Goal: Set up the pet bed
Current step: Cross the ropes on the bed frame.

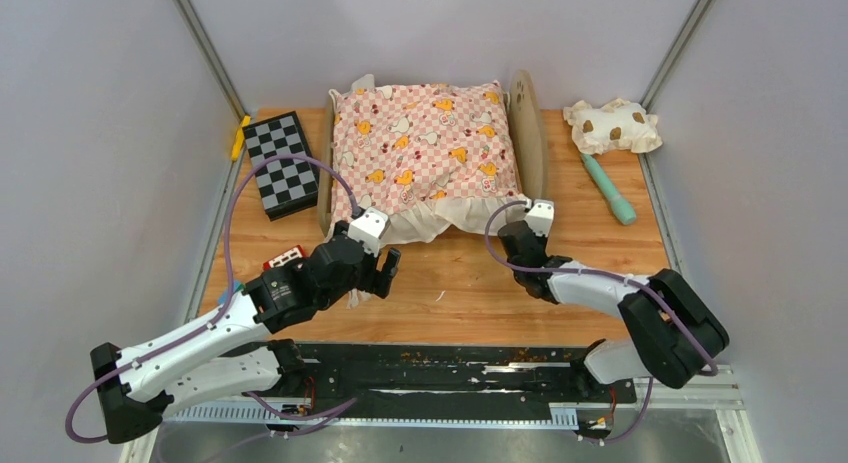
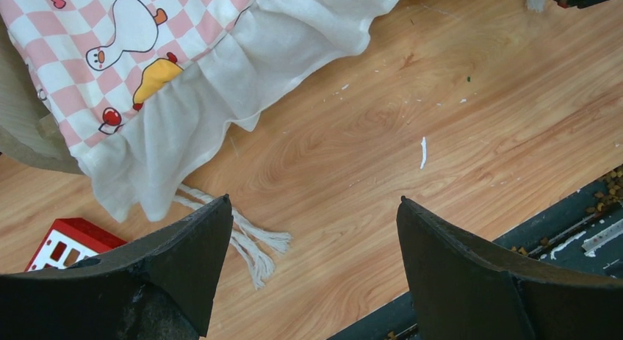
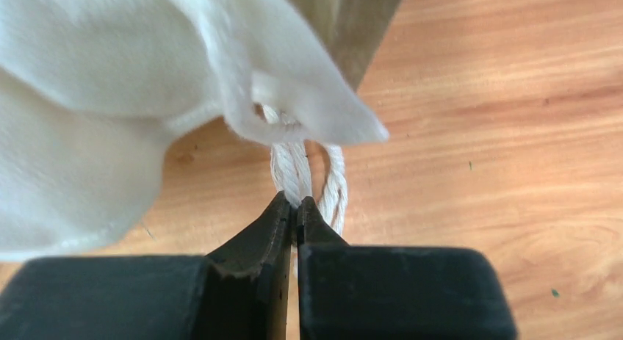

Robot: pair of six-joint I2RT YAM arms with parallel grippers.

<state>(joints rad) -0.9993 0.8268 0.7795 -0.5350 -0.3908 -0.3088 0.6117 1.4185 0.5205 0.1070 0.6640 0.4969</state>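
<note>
Table (image 1: 600,238) had the pet bed (image 1: 529,133) at back-middle, mostly buried under a pink checkered cushion (image 1: 425,148). Left gripper (image 2: 314,208) hung wide open by its near-left ruffle. Right gripper (image 3: 295,208) was pinched tight on a white cord (image 3: 290,167) at the near-right corner.

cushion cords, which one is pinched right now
The right-corner cord, pinched in the shut right gripper; the left-corner cord lies loose beside the open left gripper.

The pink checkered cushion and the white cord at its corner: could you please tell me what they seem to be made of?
The cushion looks like matte printed cotton: soft folds, thin ruffle. The cord seems twisted cotton rope: plied strands show, though fibre is uncertain.
</note>
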